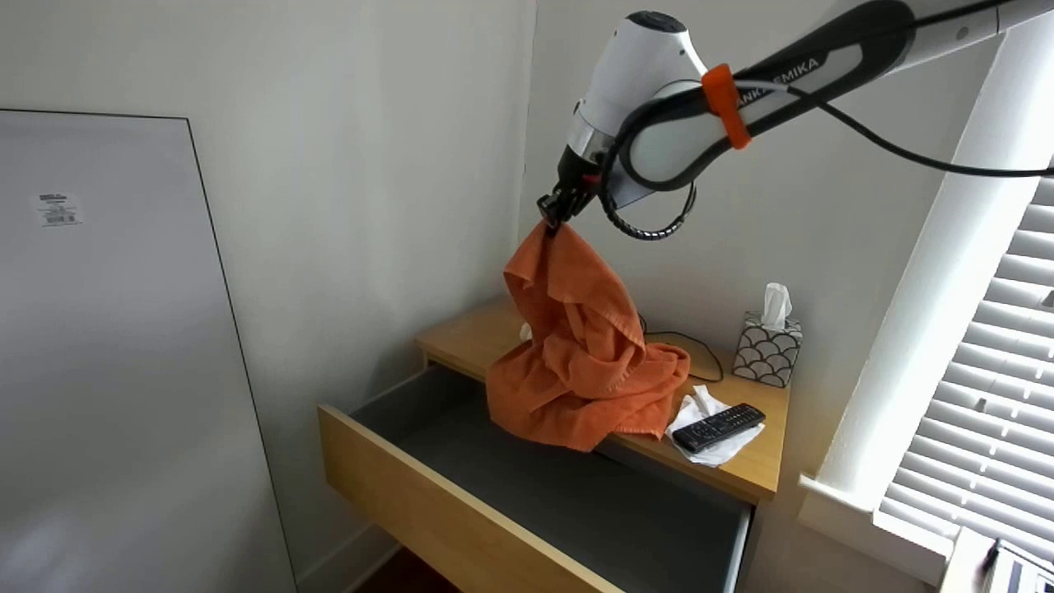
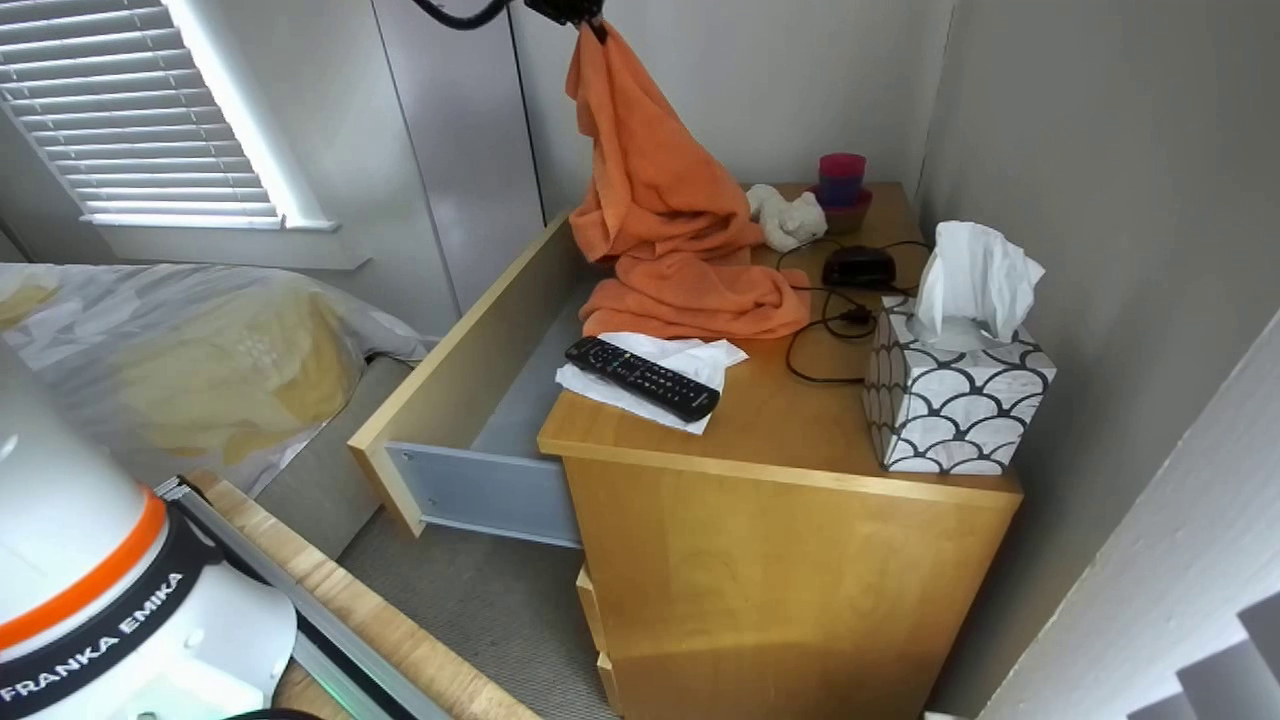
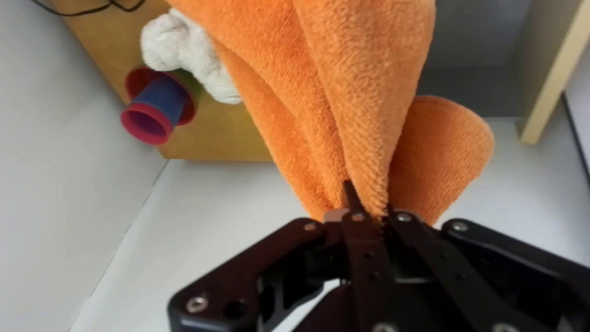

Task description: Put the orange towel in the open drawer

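My gripper (image 1: 552, 222) is shut on the top of the orange towel (image 1: 585, 346) and holds it above the desk. In an exterior view the gripper (image 2: 594, 24) is at the upper edge, with the towel (image 2: 660, 190) hanging below it. The towel's lower part lies bunched on the desk top and overhangs its front edge above the open drawer (image 1: 461, 519). The drawer, pulled far out, also shows in an exterior view (image 2: 460, 360). In the wrist view the fingers (image 3: 368, 203) pinch the towel (image 3: 318, 87); the drawer's front panel (image 3: 553, 78) is at the right.
A black remote (image 1: 718, 427) lies on a white tissue (image 2: 690, 358) near the desk's front edge. A tissue box (image 2: 960, 400) stands at the back. A white fluffy thing (image 2: 788, 216), coloured cups (image 2: 842, 180) and a black device with cables (image 2: 858, 267) are on the desk. Walls stand close.
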You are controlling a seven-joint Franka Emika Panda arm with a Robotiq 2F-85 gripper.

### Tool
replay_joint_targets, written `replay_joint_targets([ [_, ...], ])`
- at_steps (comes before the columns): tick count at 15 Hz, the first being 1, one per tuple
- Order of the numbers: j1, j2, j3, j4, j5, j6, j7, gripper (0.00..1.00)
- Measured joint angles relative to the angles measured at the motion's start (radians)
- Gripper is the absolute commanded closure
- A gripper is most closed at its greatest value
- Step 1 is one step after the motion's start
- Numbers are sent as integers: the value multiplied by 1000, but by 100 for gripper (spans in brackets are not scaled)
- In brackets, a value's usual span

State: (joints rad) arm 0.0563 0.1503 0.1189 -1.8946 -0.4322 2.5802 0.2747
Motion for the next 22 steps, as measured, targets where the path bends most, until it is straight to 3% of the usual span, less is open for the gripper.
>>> replay_joint_targets([
  [4, -94, -2, 193, 88, 308, -133, -165, 99],
  [6, -137, -3, 243, 139, 463, -199, -250, 96],
  [9, -94, -1, 188, 156, 481, -211, -267, 96],
  [15, -63, 5, 163, 157, 483, -208, -267, 99],
  [18, -7, 46, 154, 202, 534, -93, -269, 99],
  [22, 105, 170, 166, 368, 537, 71, -268, 99],
])
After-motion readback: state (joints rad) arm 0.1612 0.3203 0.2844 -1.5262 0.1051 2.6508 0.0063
